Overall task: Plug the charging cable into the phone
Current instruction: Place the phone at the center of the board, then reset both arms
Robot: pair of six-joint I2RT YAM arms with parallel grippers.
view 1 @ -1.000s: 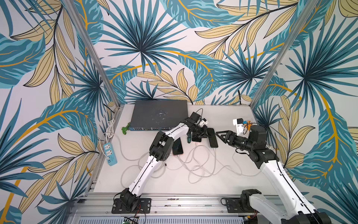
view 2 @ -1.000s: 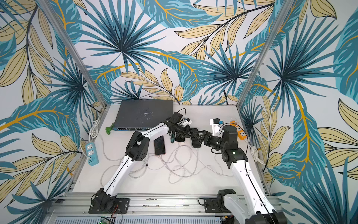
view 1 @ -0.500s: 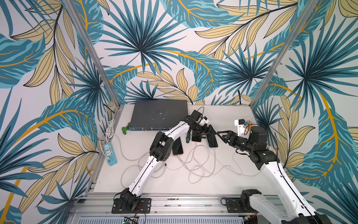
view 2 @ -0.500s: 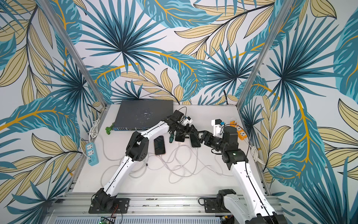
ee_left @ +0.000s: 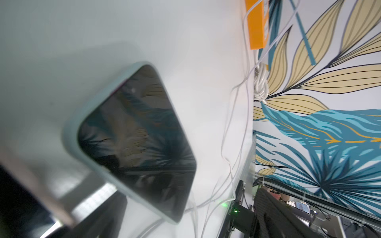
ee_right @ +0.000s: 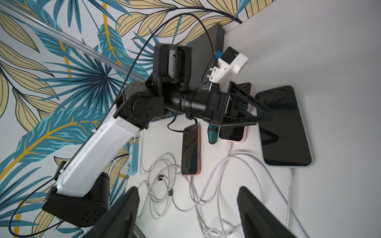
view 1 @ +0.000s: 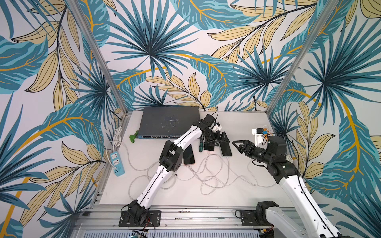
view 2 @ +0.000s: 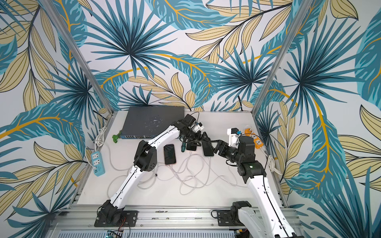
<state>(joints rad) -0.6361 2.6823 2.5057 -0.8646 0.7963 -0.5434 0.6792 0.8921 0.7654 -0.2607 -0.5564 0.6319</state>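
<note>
Just right of centre in both top views, the left gripper (view 1: 219, 140) is seen low over the pale-green-cased phone (view 1: 226, 151) and the pink-cased phone (view 1: 209, 148), both lying flat, screens up, on the white table (view 1: 237, 197). Its fingers (ee_right: 265, 113) are spread wide with nothing pinched between them. A white charging cable (ee_right: 289, 185) is seen meeting the pale-green-cased phone at the end nearest the frame bottom in the top views. This shows clearest in the right wrist view, but how deep the plug sits cannot be told. The pink-cased phone is also met by a white plug. A third phone (view 1: 189, 155) is laid further left, with a green-handled screwdriver (view 1: 200, 146) between. The right gripper (view 1: 237, 145) is held at centre right, apart from the phones, fingers spread and nothing held. Loose white cables (view 1: 208, 173) are tangled below centre. A grey network switch (view 1: 169, 121) is set at the back of the table, and a blue power strip (view 1: 117, 163) at its left edge.
</note>
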